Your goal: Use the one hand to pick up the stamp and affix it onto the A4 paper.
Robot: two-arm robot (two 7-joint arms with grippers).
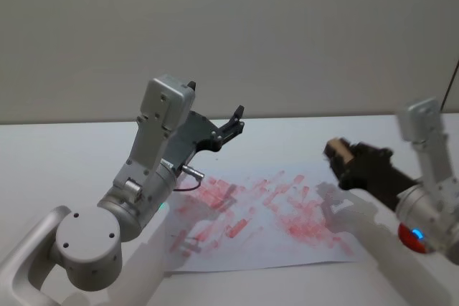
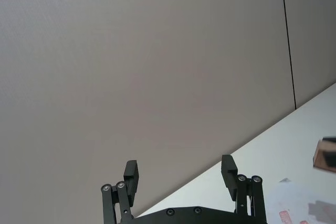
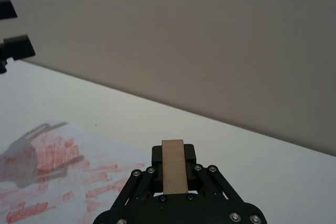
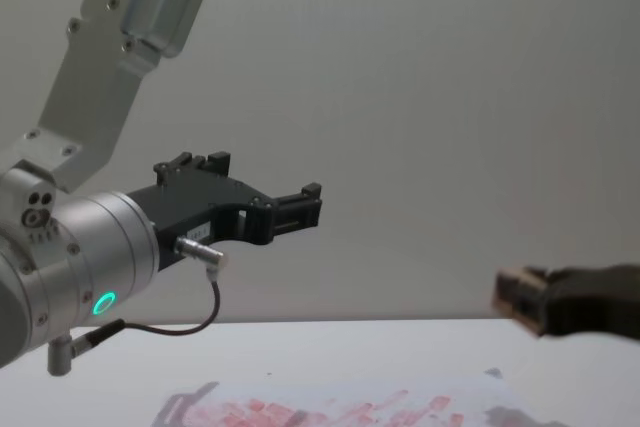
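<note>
My right gripper (image 1: 337,152) hovers above the right edge of the A4 paper (image 1: 262,209), shut on the stamp (image 3: 174,164), a light tan wooden piece standing between its black fingers. The stamp (image 1: 335,150) shows as a tan tip in the head view, and the stamp (image 4: 512,293) also appears at the right of the chest view, well above the sheet. The A4 paper (image 3: 58,177) is white with many red-pink marks. My left gripper (image 2: 181,174) is raised over the paper's left part, open, nothing between its fingers.
The white table (image 1: 64,155) runs back to a plain grey wall. The left arm's silver wrist with a green ring (image 4: 100,302) sits large at the chest view's left. A thin cable (image 4: 190,322) loops under it.
</note>
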